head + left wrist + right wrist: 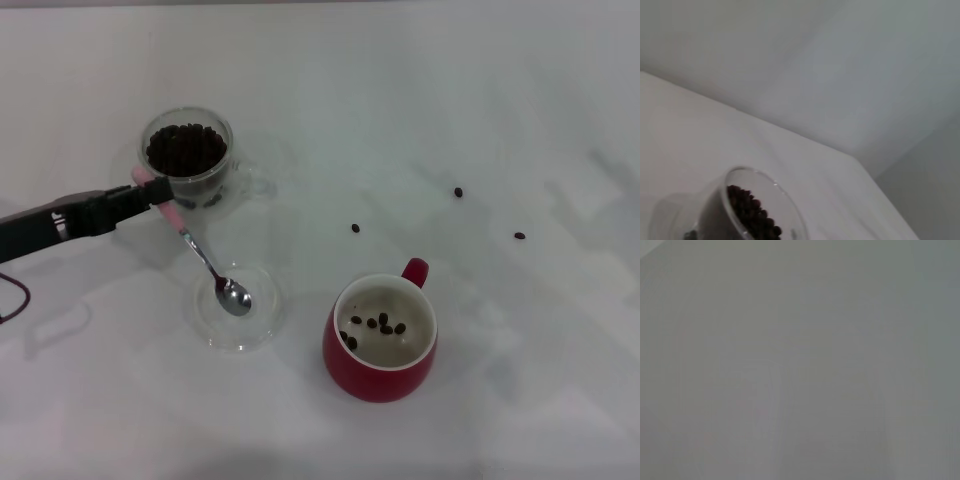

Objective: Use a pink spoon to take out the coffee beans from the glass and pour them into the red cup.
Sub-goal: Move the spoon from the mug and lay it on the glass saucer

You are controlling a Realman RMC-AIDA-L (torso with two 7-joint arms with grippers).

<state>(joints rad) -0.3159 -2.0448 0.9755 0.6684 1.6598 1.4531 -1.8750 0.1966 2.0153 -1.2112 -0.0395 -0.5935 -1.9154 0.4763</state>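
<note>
My left gripper comes in from the left and is shut on the pale-pink handle of the pink spoon. The spoon slants down to the right and its silver bowl rests empty in the flat clear dish. The glass stands just behind the gripper, full of coffee beans; it also shows in the left wrist view. The red cup stands at the front right with several beans on its off-white bottom. My right gripper is out of view.
Three loose beans lie on the white table: one behind the red cup, one further right, one at the far right. The right wrist view shows only a plain grey surface.
</note>
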